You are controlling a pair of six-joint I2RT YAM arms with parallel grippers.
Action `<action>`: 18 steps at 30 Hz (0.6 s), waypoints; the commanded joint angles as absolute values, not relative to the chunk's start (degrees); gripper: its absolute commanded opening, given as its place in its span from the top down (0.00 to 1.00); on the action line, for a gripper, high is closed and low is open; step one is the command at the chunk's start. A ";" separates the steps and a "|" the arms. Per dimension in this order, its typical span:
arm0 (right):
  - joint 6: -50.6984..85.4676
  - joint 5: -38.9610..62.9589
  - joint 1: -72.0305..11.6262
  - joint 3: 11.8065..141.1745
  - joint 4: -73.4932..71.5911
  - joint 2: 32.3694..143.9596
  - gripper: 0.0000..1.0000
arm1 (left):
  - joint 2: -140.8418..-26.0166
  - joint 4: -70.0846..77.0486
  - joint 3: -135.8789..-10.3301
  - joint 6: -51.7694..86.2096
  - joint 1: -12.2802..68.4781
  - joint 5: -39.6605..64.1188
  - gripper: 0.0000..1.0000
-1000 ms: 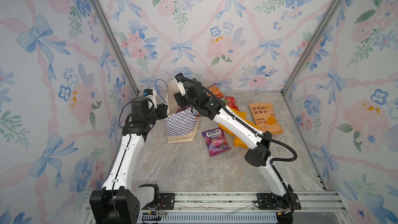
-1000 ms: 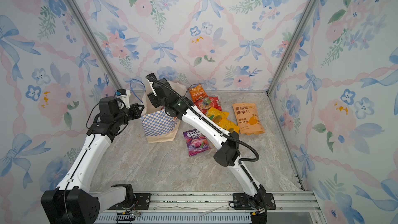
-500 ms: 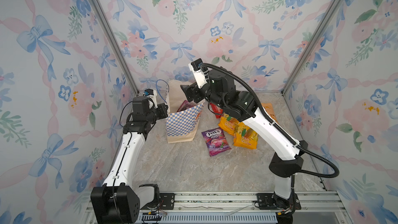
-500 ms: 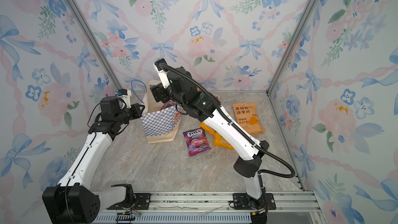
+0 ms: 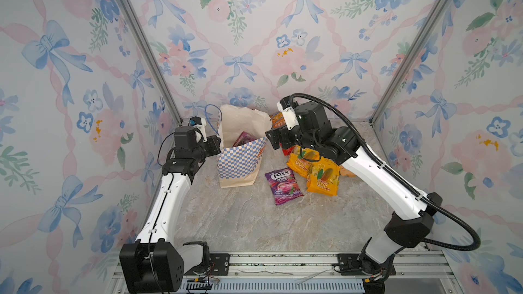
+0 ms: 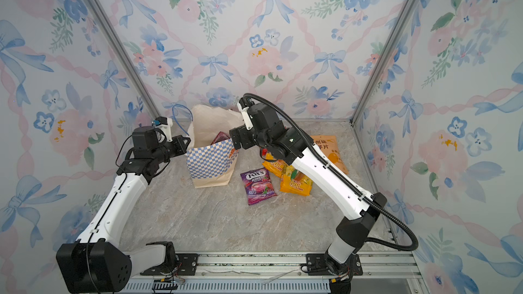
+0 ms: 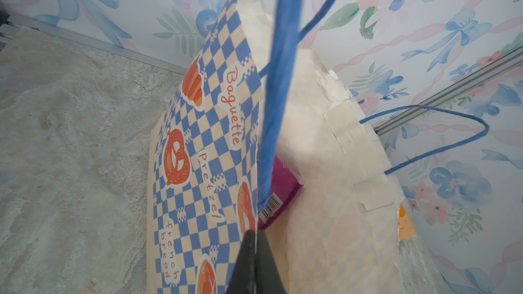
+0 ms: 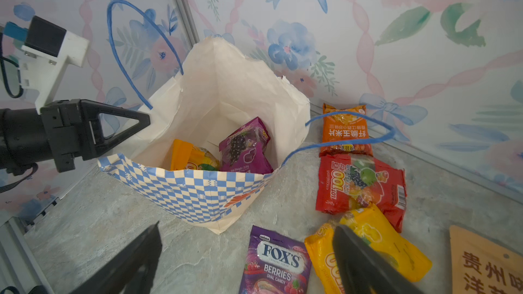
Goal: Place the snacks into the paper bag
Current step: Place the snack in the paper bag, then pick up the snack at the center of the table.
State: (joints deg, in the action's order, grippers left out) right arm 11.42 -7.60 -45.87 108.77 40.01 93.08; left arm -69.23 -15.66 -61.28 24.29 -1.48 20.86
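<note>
- The paper bag (image 5: 240, 162) stands left of centre in both top views on the stone-look tabletop (image 5: 240, 222). Its paper is matte, with blue-and-white checks outside and a creased cream inside, and it has thin blue cord handles (image 8: 127, 52).
- The left gripper (image 7: 254, 238) is pinched tight on the bag's rim, at the bag's left edge in the top views.
- Inside the bag we see a glossy purple packet (image 8: 244, 148) and a yellow-orange packet (image 8: 189, 158).
- Right of the bag, on the tabletop, lie a shiny Fox's packet (image 5: 283, 186), crinkly yellow-orange packs (image 5: 322, 179), a red pack (image 8: 359, 182), an orange pack (image 8: 343, 130) and a flat tan kraft pouch (image 6: 328, 148).
- The right gripper (image 8: 247, 229) hangs with its jaws spread wide and nothing between them, just right of the bag.
- A second ago the right gripper reached into the bag's mouth; now it has swung out to the right. The left gripper keeps its pinch.
</note>
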 commanded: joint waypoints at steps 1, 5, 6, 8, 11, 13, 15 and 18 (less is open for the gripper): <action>16.96 -0.71 -43.08 104.00 36.92 88.95 0.04 | -69.96 -15.32 -61.70 25.05 -0.88 21.07 1.00; 17.71 -0.73 -41.72 99.11 37.83 87.22 0.03 | -70.22 -15.15 -61.83 25.40 -0.45 20.92 1.00; 17.92 -0.50 -41.29 98.20 38.12 86.94 0.04 | -70.31 -15.10 -61.73 25.53 -0.31 20.89 1.00; 18.57 -0.20 -40.39 96.86 38.49 86.42 0.04 | -70.40 -14.89 -61.71 25.66 -0.04 20.89 1.00; 19.07 -0.30 -38.56 93.96 38.85 85.10 0.03 | -70.48 -14.85 -61.86 25.83 0.35 20.90 1.00; 19.85 -0.31 -36.80 91.54 38.84 83.97 0.04 | -70.32 -14.85 -62.09 26.01 0.68 21.01 1.00; 20.89 0.06 -34.62 89.27 38.94 82.92 0.03 | -70.31 -14.86 -62.48 25.86 1.04 20.78 1.00; 21.65 1.01 -31.86 86.59 38.98 81.60 0.04 | -70.50 -14.86 -63.40 26.19 1.31 20.65 1.00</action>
